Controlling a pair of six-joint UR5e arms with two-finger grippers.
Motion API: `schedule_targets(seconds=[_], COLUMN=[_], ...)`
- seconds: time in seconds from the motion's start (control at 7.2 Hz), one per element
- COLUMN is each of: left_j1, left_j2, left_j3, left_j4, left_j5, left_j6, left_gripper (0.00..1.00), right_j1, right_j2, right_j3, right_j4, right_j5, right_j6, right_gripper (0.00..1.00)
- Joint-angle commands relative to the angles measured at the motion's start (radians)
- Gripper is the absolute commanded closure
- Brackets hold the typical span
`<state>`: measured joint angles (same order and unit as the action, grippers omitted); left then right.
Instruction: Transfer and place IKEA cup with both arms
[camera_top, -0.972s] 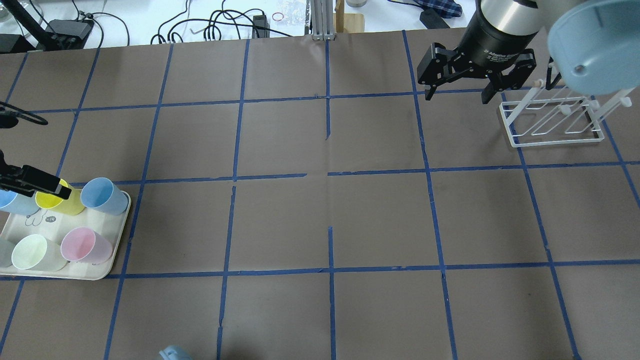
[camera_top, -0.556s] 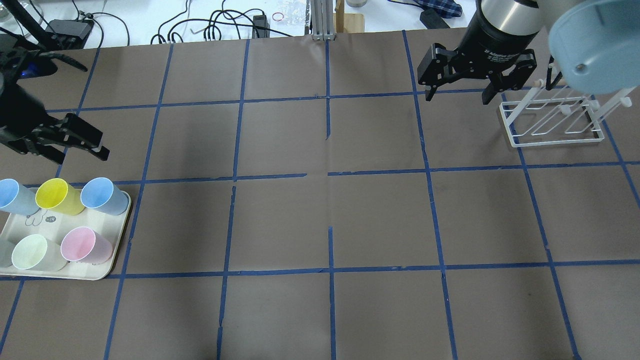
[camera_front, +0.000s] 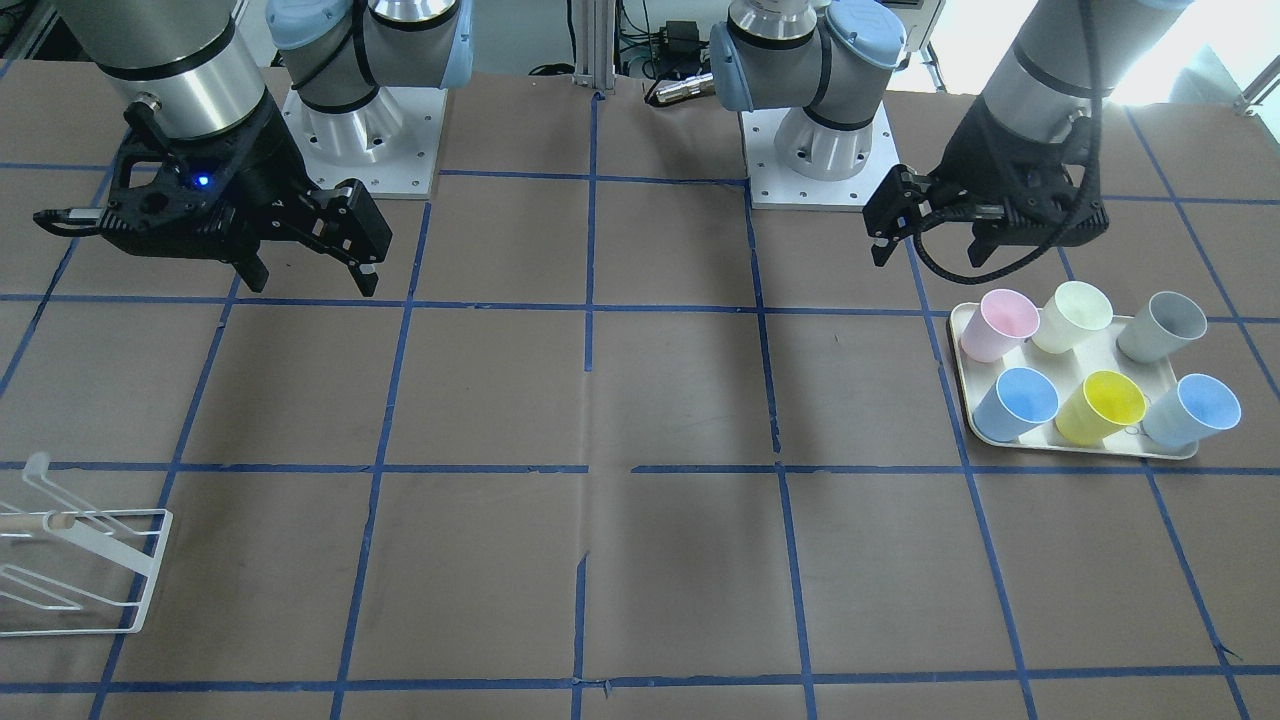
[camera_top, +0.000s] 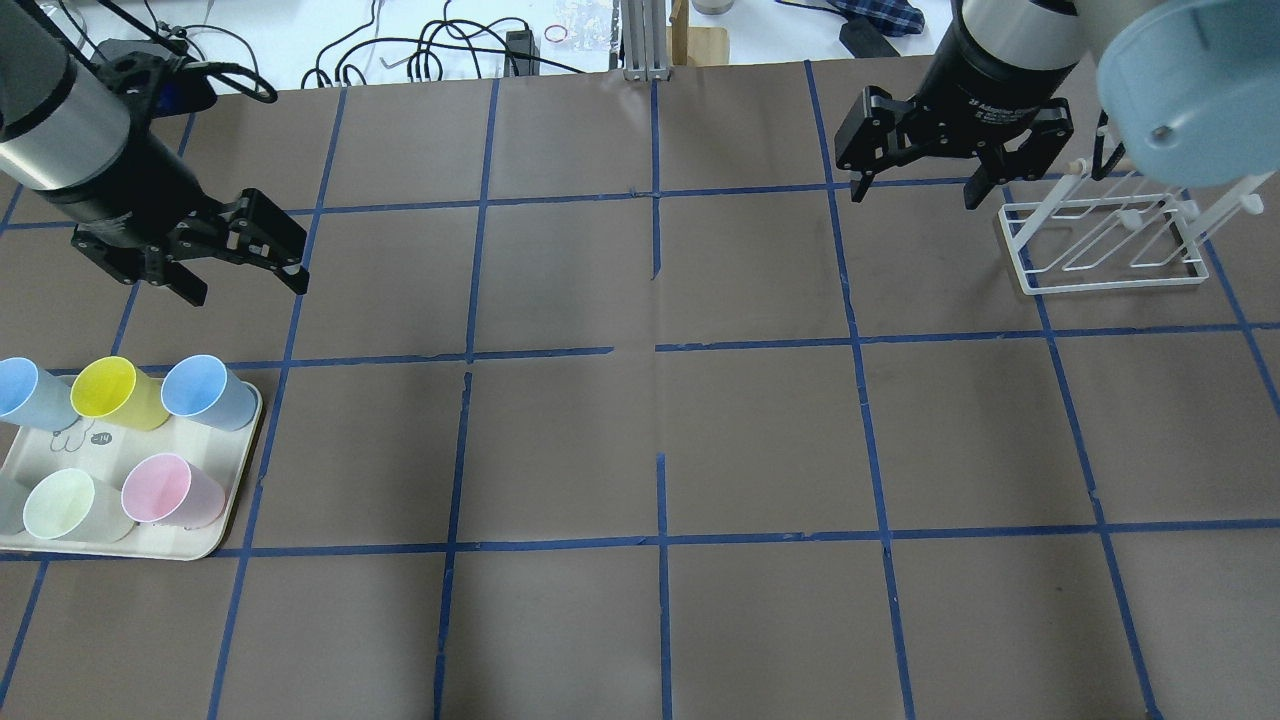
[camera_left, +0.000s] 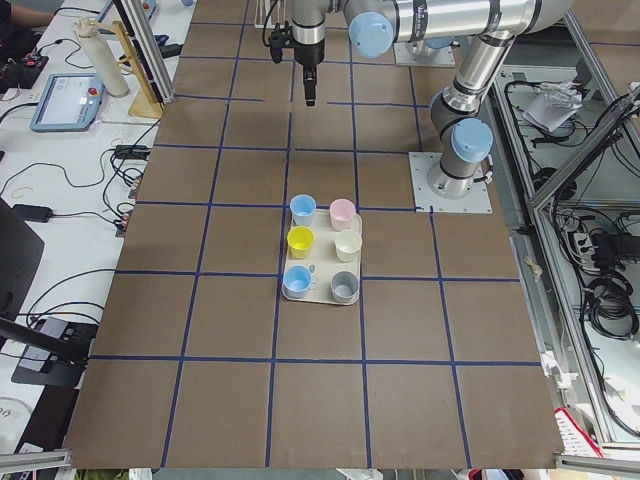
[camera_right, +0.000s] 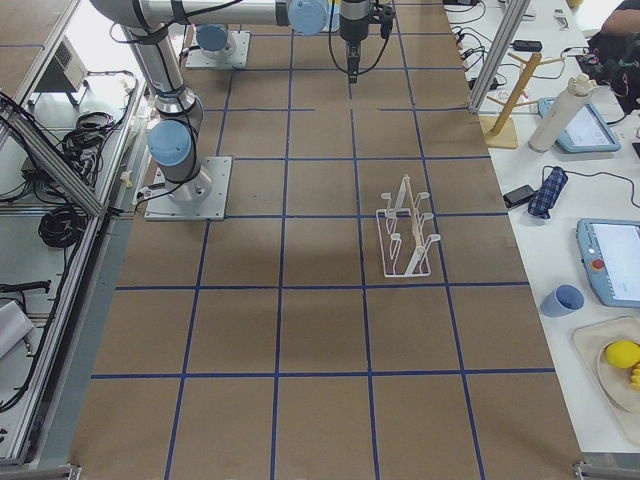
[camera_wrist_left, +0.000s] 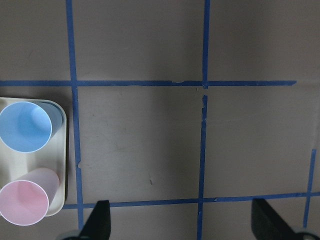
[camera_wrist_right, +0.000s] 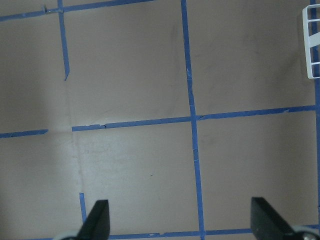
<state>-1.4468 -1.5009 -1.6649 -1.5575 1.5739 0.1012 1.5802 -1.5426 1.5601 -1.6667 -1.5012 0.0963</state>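
The pale pink IKEA cup (camera_top: 170, 490) stands upright on the cream tray (camera_top: 238, 478), at its near right corner. It also shows in the front-facing view (camera_front: 998, 322) and at the lower left of the left wrist view (camera_wrist_left: 24, 202). My left gripper (camera_top: 245, 288) is open and empty, above the table beyond the tray and apart from the cups. It shows in the front-facing view (camera_front: 930, 255) too. My right gripper (camera_top: 915, 195) is open and empty at the far right, beside the white rack. It also shows in the front-facing view (camera_front: 310, 283).
The tray also holds a yellow cup (camera_top: 105, 388), two light blue cups (camera_top: 195, 388), a cream-white cup (camera_top: 60, 503) and a grey cup (camera_front: 1175, 322). A white wire rack (camera_top: 1100, 240) stands at the far right. Blue tape lines grid the brown table.
My left gripper has moved from over the yellow cup at the left edge, away from the tray and to the right. The right arm and the cups have not moved.
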Motion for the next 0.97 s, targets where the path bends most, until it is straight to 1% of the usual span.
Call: schedule_targets(seconds=[0.0, 0.14, 0.28, 0.42, 0.56, 0.69, 0.83], left_j1=[-0.064, -0.075, -0.128, -0.157, -0.156, -0.135, -0.103], left_j2=[-0.007, -0.022, -0.038, -0.042, -0.038, -0.029, -0.022], left_j3=[0.043, 0.066, 0.094, 0.097, 0.088, 0.079, 0.076], left_j4=[-0.006, -0.004, -0.006, -0.007, -0.007, -0.006, -0.006], left_j5=[0.063, 0.055, 0.054, 0.057, 0.054, 0.034, -0.019], left_j6=[-0.067, -0.095, -0.112, -0.112, -0.091, -0.015, 0.068], left_gripper=[0.00, 0.00, 0.00, 0.00, 0.00, 0.00, 0.00], right_j1=[0.000, 0.000, 0.000, 0.000, 0.000, 0.000, 0.000], right_j2=[-0.001, -0.001, -0.001, -0.001, -0.001, -0.001, -0.001], right_j3=[0.000, 0.000, 0.000, 0.000, 0.000, 0.000, 0.000], right_j4=[0.001, 0.001, 0.002, 0.002, 0.002, 0.001, -0.001], right_j5=[-0.001, -0.001, -0.005, -0.007, -0.007, -0.007, -0.007], right_j6=[-0.001, -0.001, -0.001, -0.001, -0.001, -0.001, -0.001], right_gripper=[0.00, 0.00, 0.00, 0.00, 0.00, 0.00, 0.00])
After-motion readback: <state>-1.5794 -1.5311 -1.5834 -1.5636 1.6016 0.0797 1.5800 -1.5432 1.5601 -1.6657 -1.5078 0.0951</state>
